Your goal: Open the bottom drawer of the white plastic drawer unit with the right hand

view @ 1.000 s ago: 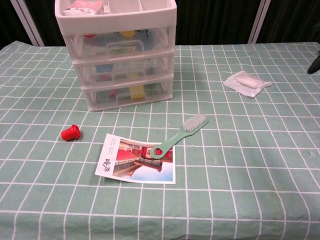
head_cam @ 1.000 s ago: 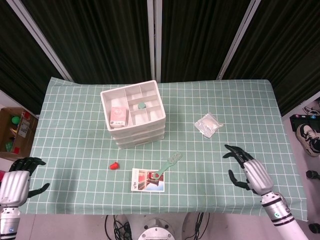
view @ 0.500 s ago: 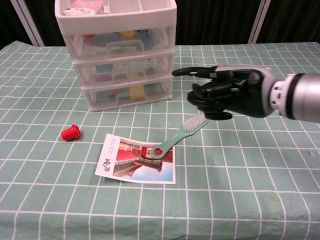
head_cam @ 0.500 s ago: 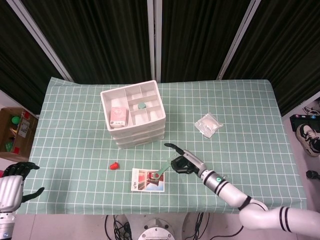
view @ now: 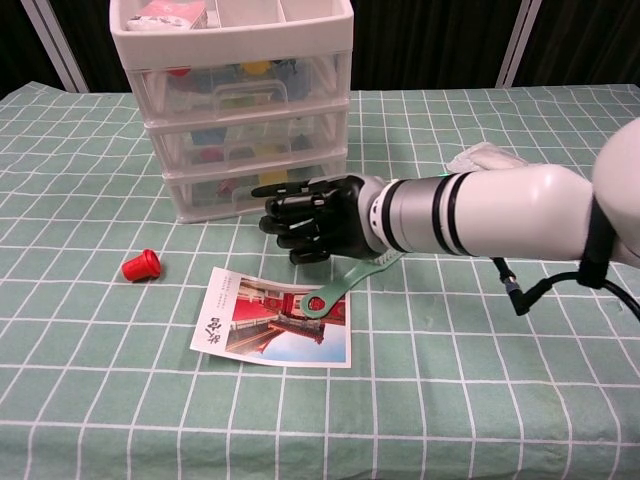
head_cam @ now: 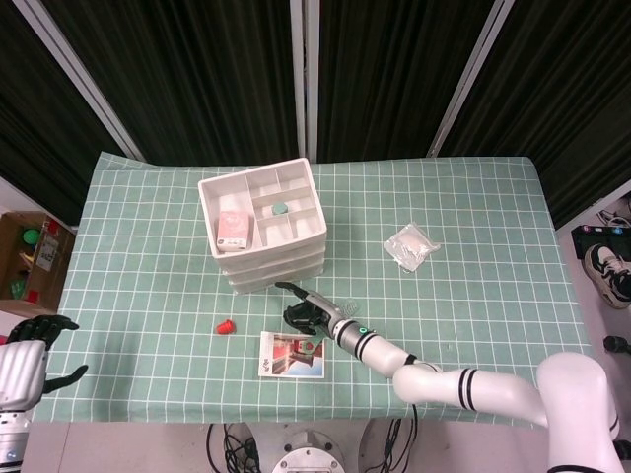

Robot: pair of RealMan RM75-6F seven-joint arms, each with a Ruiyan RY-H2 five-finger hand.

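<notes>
Drawer unit: the white plastic drawer unit (head_cam: 264, 234) stands toward the far-left part of the tabletop (head_cam: 473, 227), three clear drawers stacked under an open divided tray, fronts facing the near edge.
Bottom drawer: the bottom drawer (view: 255, 186) sits closed, its front flush with the frame; small coloured bits show through the clear plastic.
Long axis: the drawer front runs left to right, roughly parallel to the near edge, slightly skewed; I'd judge it slides out toward the near edge.
Right hand: the right hand (view: 312, 217) hovers just in front of the bottom drawer, its fingers (view: 285, 187) stretched toward the front and a little apart, holding nothing; whether the tips touch the plastic I cannot tell.
Left hand: the left hand (head_cam: 35, 343) waits off the near-left corner, fingers loosely curled, nothing in it.
Handling: thin, stiff plastic, light and probably slick; the whole unit looks light enough to slide along with the drawer if the pull is sharp.
Where to hold: hook the moulded pull at the middle of the drawer front and draw it straight out, gently.
Nearby: a green brush (view: 355, 278) lies under the wrist, its end on a postcard (view: 277, 330); a red cap (view: 142, 264) sits left of them.
</notes>
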